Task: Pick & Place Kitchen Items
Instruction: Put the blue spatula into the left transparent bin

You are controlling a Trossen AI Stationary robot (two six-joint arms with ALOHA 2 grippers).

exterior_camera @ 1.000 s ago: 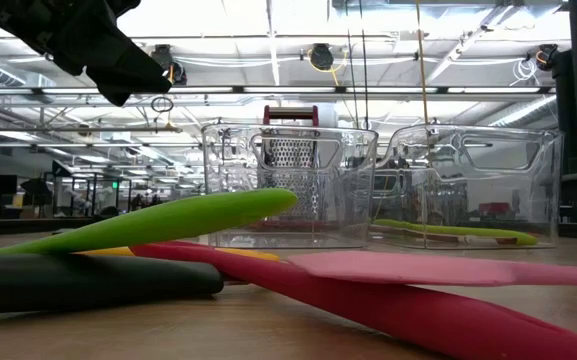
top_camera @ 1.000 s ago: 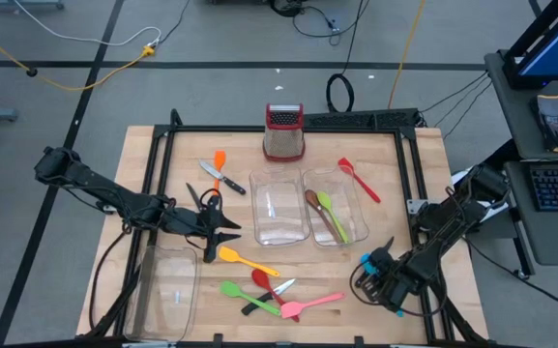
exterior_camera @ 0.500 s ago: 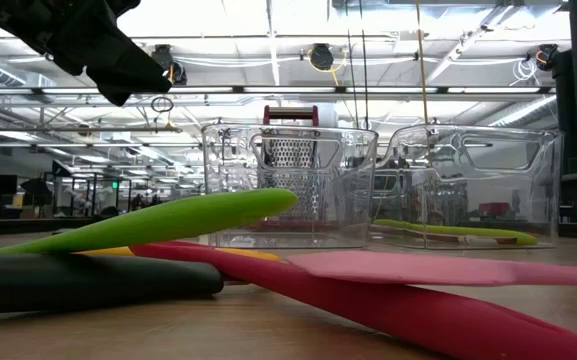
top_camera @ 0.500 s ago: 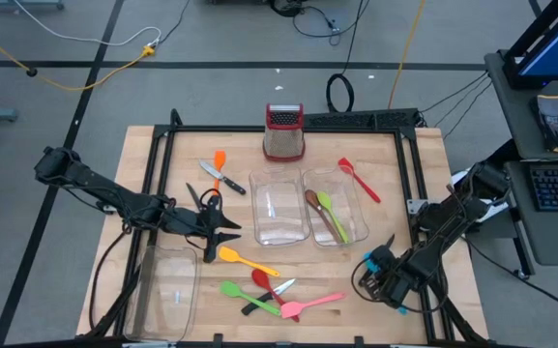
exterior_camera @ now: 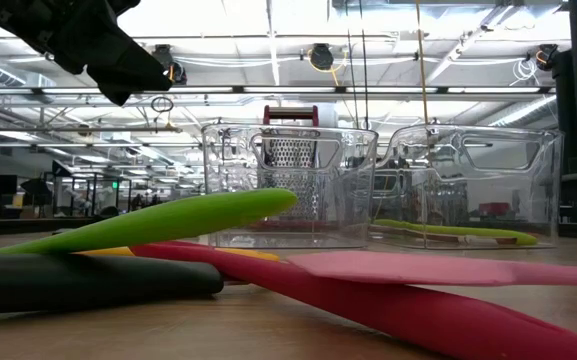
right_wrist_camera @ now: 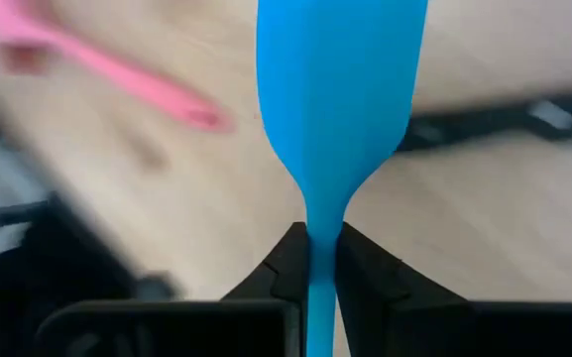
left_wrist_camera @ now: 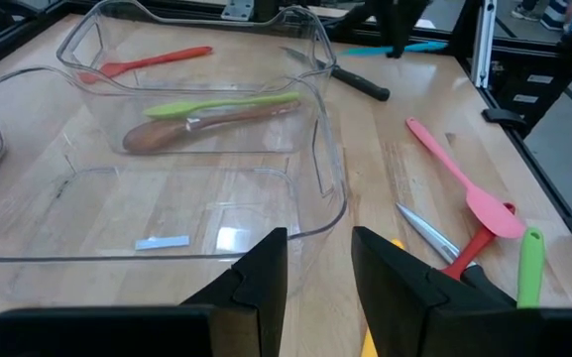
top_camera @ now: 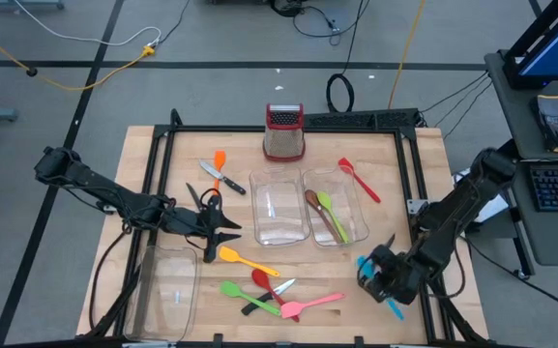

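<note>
Your right gripper (right_wrist_camera: pixel 322 260) has just closed on the blue spatula (right_wrist_camera: pixel 340 109): a second ago its fingers stood apart near the table's front right corner, and now they pinch the thin blue handle, with the broad blade sticking straight out ahead of them. From above, the right arm has also swung a little, and the blue spatula (top_camera: pixel 391 306) shows past the gripper (top_camera: pixel 380 280) with its ends poking out on either side. That reads as a finished pick, so the carry toward a tray is what remains for this item.

Your left gripper (left_wrist_camera: pixel 320 260) hangs with its fingers partly apart and nothing between them, unmoved over the last second, just above the near wall of the empty clear tray (left_wrist_camera: pixel 320 213). Just beside it lie the loose utensils: the pink spatula (left_wrist_camera: pixel 464 178), a red spoon (left_wrist_camera: pixel 469 253) and a green spatula (left_wrist_camera: pixel 529 268).

Farther across, the second tray (top_camera: pixel 359 208) already holds a green spoon (top_camera: pixel 329 208) and a brown spoon (top_camera: pixel 314 203). Beyond that lie a red spatula (top_camera: pixel 358 179), an orange spatula (top_camera: pixel 219 162) crossed by a knife (top_camera: pixel 219 177), and the grater (top_camera: pixel 283 132) at the far edge.
</note>
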